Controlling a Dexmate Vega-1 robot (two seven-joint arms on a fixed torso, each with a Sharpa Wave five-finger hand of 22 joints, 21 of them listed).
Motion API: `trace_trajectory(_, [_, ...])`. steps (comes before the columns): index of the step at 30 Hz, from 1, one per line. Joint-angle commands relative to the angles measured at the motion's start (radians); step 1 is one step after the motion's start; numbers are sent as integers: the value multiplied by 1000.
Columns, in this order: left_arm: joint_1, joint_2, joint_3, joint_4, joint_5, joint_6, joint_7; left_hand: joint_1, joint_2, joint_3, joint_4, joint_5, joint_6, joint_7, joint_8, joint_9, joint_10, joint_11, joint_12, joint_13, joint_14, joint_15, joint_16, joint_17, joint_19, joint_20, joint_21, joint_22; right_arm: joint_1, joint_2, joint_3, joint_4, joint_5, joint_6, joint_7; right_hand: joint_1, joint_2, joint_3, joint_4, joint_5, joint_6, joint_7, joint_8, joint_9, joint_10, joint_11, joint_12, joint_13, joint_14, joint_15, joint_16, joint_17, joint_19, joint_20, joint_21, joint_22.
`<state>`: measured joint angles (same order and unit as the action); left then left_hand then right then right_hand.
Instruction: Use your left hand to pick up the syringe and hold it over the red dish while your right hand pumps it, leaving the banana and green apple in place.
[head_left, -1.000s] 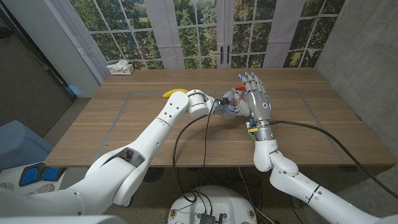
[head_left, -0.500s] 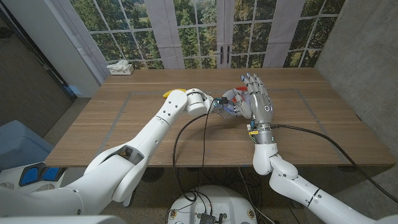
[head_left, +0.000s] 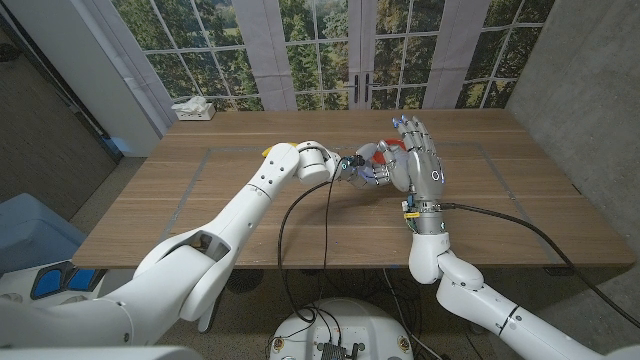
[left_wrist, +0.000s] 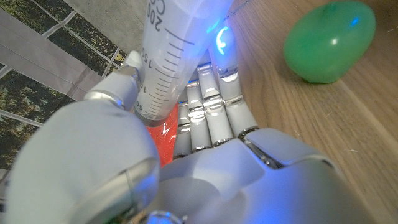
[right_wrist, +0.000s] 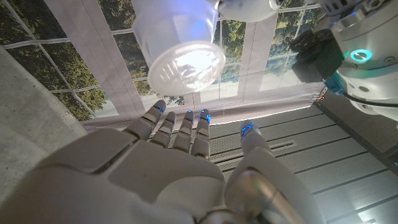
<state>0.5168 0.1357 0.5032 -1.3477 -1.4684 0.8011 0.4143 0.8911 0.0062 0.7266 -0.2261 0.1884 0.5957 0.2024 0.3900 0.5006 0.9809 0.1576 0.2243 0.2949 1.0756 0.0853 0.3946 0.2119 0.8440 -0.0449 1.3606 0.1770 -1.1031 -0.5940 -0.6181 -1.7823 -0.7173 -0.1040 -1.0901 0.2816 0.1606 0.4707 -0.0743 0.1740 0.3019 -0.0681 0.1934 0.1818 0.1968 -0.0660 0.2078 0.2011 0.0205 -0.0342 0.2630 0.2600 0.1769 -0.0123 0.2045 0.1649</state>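
Head view: right hand (head_left: 424, 166), fingers spread and holding nothing, stands just right of the left hand (head_left: 357, 168), which grips the syringe (left_wrist: 166, 59) over the red dish (head_left: 385, 148). Risk, judged: a misaligned push on the plunger could tip the syringe off the dish. Dish contents hidden. Green apple (left_wrist: 330, 40) lies nearby; banana (head_left: 269, 151) sits left.

Dish (head_left: 386, 146): mostly hidden behind both hands. Banana (head_left: 268, 152): only a tip past the left arm. Syringe (left_wrist: 169, 59): cut off at frame edge. Apple (left_wrist: 329, 41): blurred.
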Motion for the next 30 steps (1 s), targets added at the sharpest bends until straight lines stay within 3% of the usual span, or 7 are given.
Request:
trace_trajectory(1, [-25,-5,13,31,55,-2,-66,120,129,67,43,6,227,-43,52,111,313,-318,0,6,267,-316,5,3,50,-164,-3,0,-36,39,85,14,-7,98,-27,-9,-3,-7,1,-3,14,2,9,2,8,6,9,3,13,-70,6,3,12,-3,7,6])
trace_trajectory(18, [-16,26,44,-35,191,-53,-132,115,129,66,45,6,223,-49,47,105,309,-319,-1,10,263,-316,2,3,45,-164,-6,0,-72,96,190,46,42,218,-27,-26,0,-16,12,-2,30,2,10,2,24,14,13,3,34,-70,15,5,34,1,10,6])
trace_trajectory(30, [2,47,42,-80,228,-67,-152,111,131,65,47,6,217,-59,42,100,302,-318,0,17,257,-316,-2,3,40,-164,-9,0,-74,83,209,66,191,325,-17,-30,3,-17,13,0,39,9,10,3,34,19,14,3,52,-62,22,4,47,-1,9,6])
